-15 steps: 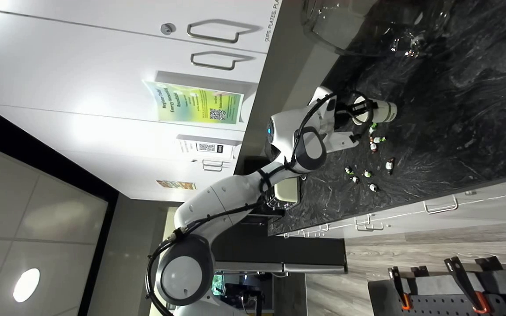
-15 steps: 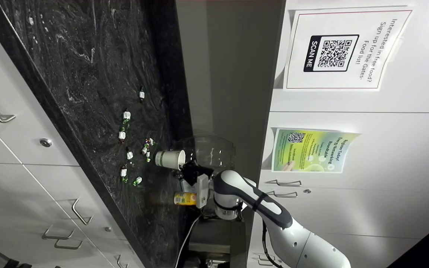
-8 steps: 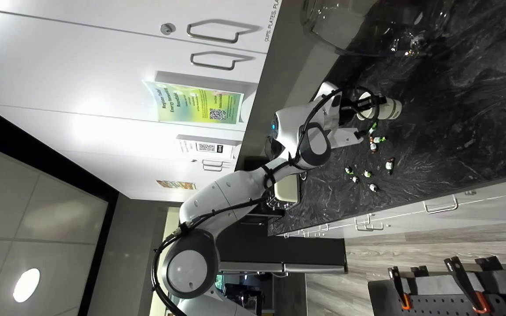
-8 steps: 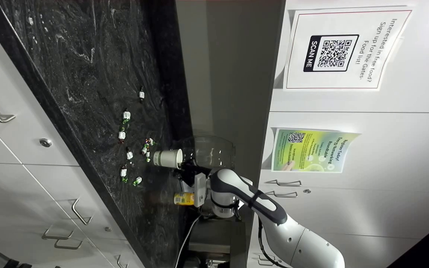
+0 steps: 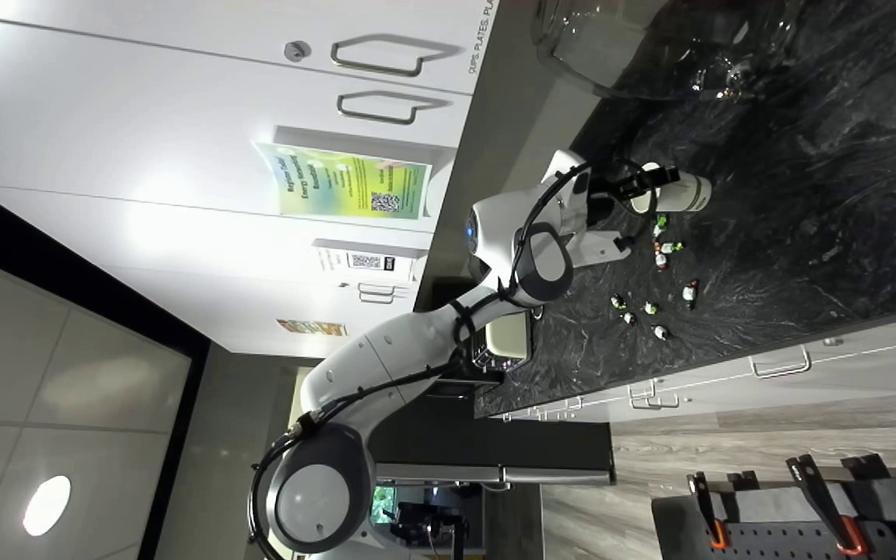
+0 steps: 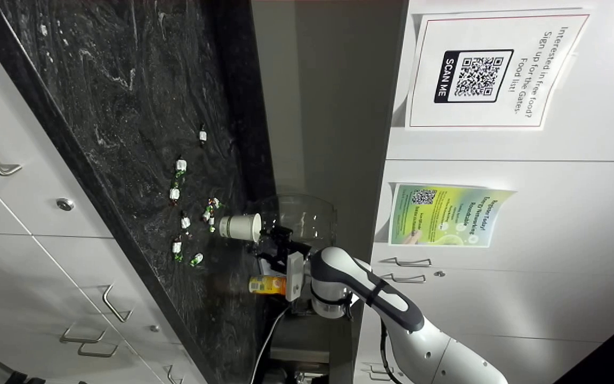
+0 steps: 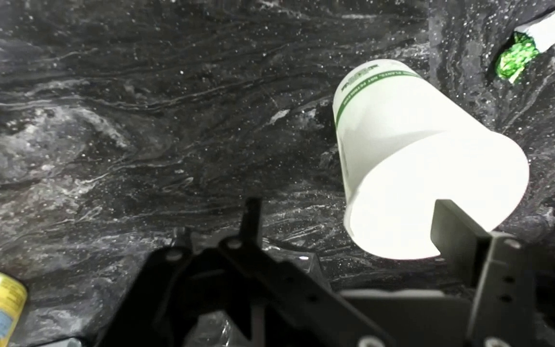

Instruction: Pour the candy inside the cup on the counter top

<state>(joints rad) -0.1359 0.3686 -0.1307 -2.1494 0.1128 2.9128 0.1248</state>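
The white paper cup [image 7: 393, 115] stands upright on the black marbled counter top [image 7: 186, 120], its mouth toward my gripper. In the wrist view its inside is a washed-out white glare, so I cannot make out what it holds. Wrapped candy, white with green and reddish ends, lies scattered on the counter in both exterior views [image 5: 661, 333] [image 6: 181, 165]. One candy [image 7: 542, 36] shows beside the cup in the wrist view. My gripper [image 7: 350, 209] is open just above the cup's rim, its fingers spread. One finger [image 7: 455, 236] overlaps the rim in view; contact cannot be told.
A large clear container [image 5: 611, 47] stands near the cup along the wall. Close to the gripper is a yellow can [image 6: 265, 285]. Farther along the counter sits a cream toaster [image 5: 507, 337]. White cabinets [image 6: 472, 213] hang over the counter.
The cup was held, came down to the counter and now stays there. My gripper has opened, let it go and drawn back up from it. The candy pieces have not moved.
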